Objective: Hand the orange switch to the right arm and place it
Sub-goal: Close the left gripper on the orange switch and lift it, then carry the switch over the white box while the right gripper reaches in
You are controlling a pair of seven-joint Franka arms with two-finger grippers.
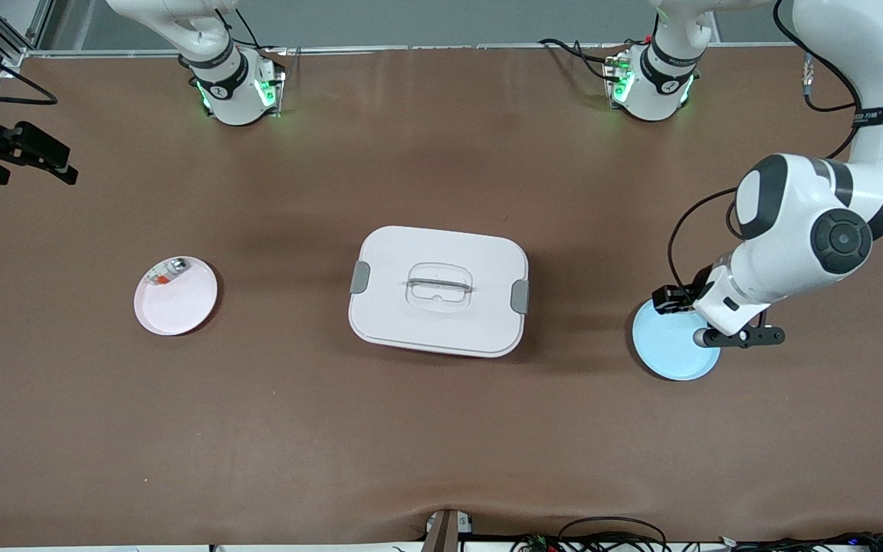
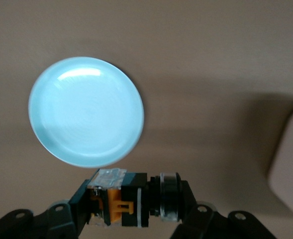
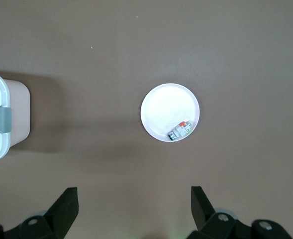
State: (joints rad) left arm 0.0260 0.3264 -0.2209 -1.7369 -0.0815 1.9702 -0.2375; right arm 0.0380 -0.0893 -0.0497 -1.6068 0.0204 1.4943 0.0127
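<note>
Listing by position relative to the white lidded box (image 1: pixel 438 290) at mid-table.

Item 1: the orange switch (image 2: pixel 131 199), clamped crosswise in the left gripper (image 2: pixel 131 209), in the air over the blue plate (image 1: pixel 667 349) toward the left arm's end of the table from the box. Black body, orange band, a clear block at one end, a dark ringed cap at the other. Judged light, rigid, hard plastic; smooth faces likely slippery; the clear end possibly brittle. Best hold for the handover: the free middle, on the flat black sides, square-on, since the left fingers cover the two ends.

Item 2: right gripper (image 3: pixel 134 214), jaws wide and empty, high over bare table toward the right arm's end from the box; this arm waits.

Item 3: pink plate (image 1: pixel 181 307), toward the right arm's end from the box, carrying a small silver-and-orange piece (image 1: pixel 165 271) at its rim.
</note>
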